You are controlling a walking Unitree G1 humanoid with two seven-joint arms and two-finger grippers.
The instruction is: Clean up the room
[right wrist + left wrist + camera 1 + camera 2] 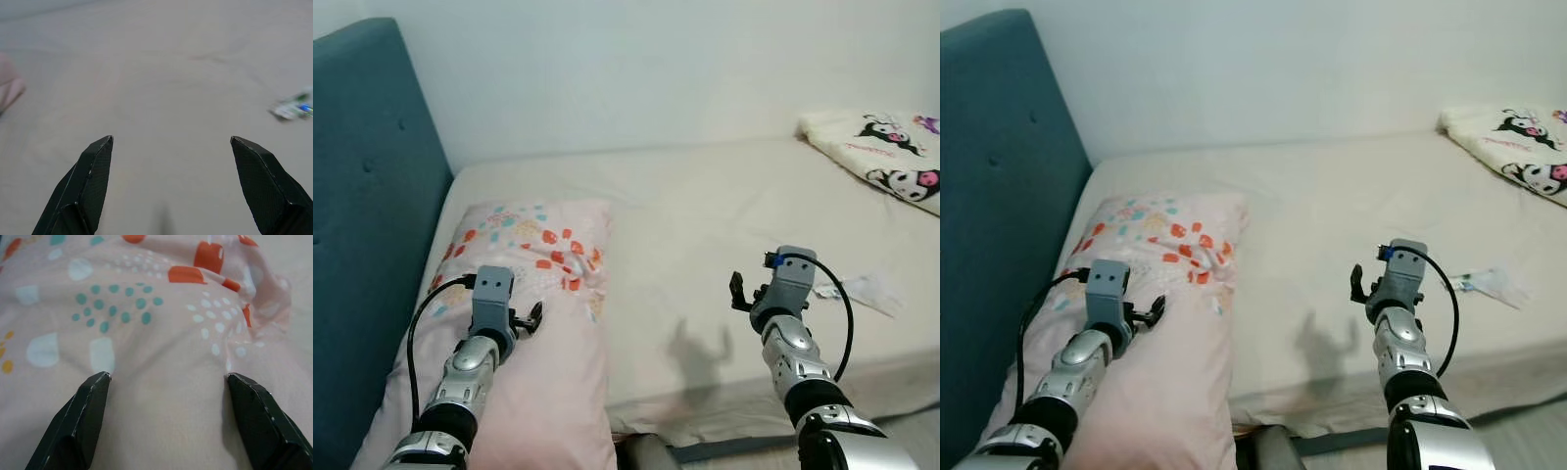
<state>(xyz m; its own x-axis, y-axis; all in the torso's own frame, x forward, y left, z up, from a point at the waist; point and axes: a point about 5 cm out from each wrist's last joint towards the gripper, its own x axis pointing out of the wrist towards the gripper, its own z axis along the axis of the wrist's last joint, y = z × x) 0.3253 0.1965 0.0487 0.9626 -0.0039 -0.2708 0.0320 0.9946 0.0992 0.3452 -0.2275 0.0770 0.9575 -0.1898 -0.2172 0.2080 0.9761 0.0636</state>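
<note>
A bed [705, 196] with a cream sheet is spread ahead of both arms, with a teal headboard [367, 225] to the outer side of the left arm. A pink patterned pillow [548, 323] lies directly under the left gripper [166, 382], whose fingers are spread wide, their tips at the fabric without any of it pinched. Well beyond the right gripper [171, 142], at the far corner, a cartoon-print blanket [886, 157] is bunched. A small crumpled wrapper [871, 291] lies on the sheet just outside the right gripper, which hangs wide apart above bare sheet with nothing held.

The tidying is judged to be at an early stage: the wrapper remains unpicked and the blanket unfolded.

The left wrist view gives the pillow's print close up; the right wrist view reveals blue and green marks on the wrapper [293, 106].
</note>
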